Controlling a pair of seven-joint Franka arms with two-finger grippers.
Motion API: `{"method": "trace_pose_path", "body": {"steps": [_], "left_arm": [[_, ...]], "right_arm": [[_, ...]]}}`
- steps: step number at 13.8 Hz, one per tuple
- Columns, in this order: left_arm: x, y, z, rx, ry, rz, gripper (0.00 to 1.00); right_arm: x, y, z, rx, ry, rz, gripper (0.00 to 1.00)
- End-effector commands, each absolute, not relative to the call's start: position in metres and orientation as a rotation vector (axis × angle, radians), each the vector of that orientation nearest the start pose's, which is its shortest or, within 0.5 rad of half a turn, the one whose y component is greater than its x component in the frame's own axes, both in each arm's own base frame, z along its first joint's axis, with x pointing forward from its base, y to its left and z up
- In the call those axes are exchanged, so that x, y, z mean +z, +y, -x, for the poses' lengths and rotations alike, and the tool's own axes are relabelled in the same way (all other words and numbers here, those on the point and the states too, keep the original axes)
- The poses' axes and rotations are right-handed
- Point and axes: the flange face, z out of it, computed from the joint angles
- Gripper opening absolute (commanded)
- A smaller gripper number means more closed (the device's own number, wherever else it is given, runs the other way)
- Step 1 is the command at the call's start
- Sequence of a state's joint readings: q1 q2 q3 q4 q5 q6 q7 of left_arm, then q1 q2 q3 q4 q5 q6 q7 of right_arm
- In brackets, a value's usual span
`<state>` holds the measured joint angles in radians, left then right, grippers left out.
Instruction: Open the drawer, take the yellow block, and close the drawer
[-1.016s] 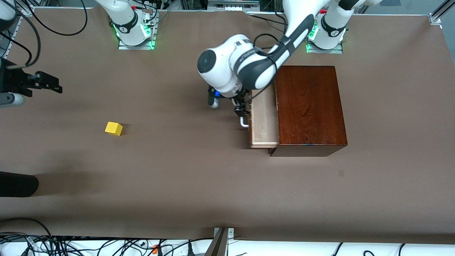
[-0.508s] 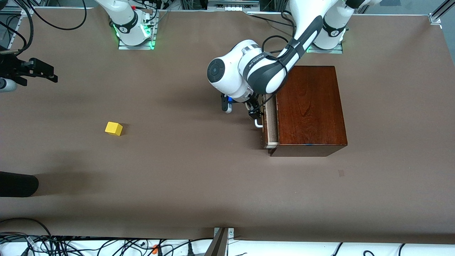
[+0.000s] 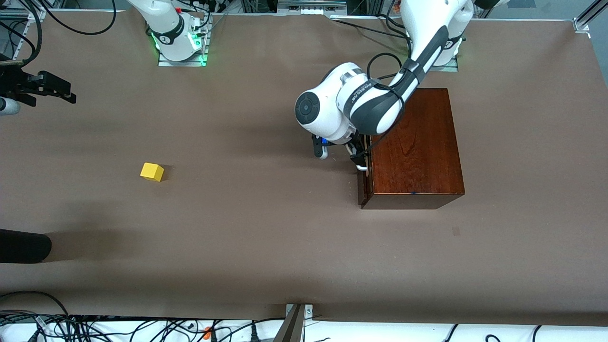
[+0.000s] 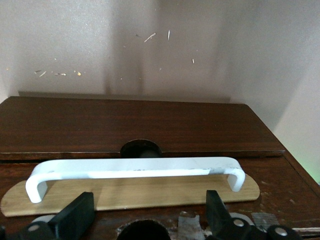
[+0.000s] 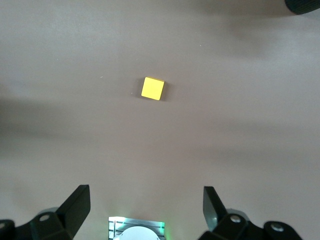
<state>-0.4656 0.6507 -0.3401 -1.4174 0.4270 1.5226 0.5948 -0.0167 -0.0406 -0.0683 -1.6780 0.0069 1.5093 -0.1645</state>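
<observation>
Evidently the task is close to its end: the drawer [image 3: 365, 175] sits flush in the dark reddish-brown wooden box [image 3: 413, 142], and the yellow block [image 3: 152, 171] lies out on the brown table [image 3: 266, 237], well apart from the box, toward the right arm's end. The left gripper [image 4: 145, 212] is at the drawer's white loop handle [image 4: 135, 169], its fingers [image 4: 75, 215] spread apart and both on the same side of it without pinching; only moving away seems left. The right gripper [image 5: 145, 205] waits high over the table near the block, fingers apart, holding nothing. Cables run along the table's edges.
</observation>
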Motion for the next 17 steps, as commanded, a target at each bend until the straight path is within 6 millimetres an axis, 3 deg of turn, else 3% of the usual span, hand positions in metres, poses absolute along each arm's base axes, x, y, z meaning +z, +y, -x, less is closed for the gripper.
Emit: {"method": "trace_pose_path", "body": {"steps": [1,2,5,8,10,12,14,17], "left_arm": [[0.315,-0.398,-0.518,0.670,1.823,2.066,1.00],[0.319,-0.406,-0.516,0.640,1.780,2.108,1.00],[0.343,-0.462,-0.490,0.482,1.642,2.216,1.00],[0.378,-0.489,-0.477,0.348,1.370,2.443,1.00],[0.435,-0.490,-0.477,0.248,1.117,2.668,1.00],[0.493,-0.476,-0.476,0.164,0.870,2.849,1.00],[0.538,-0.445,-0.489,0.083,0.635,2.954,1.00],[0.595,-0.372,-0.518,0.045,0.407,3.089,1.00]], "right_arm": [[0.591,-0.044,-0.526,0.188,-0.108,3.117,1.00],[0.591,-0.044,-0.526,0.188,-0.108,3.117,1.00],[0.591,-0.043,-0.526,0.187,-0.111,3.116,1.00],[0.591,-0.043,-0.527,0.189,-0.110,3.113,1.00],[0.591,-0.043,-0.527,0.189,-0.108,3.112,1.00],[0.588,-0.043,-0.529,0.193,-0.108,3.111,1.00],[0.587,-0.043,-0.530,0.181,-0.108,3.112,1.00],[0.585,-0.042,-0.532,0.186,-0.107,3.110,1.00]]}}
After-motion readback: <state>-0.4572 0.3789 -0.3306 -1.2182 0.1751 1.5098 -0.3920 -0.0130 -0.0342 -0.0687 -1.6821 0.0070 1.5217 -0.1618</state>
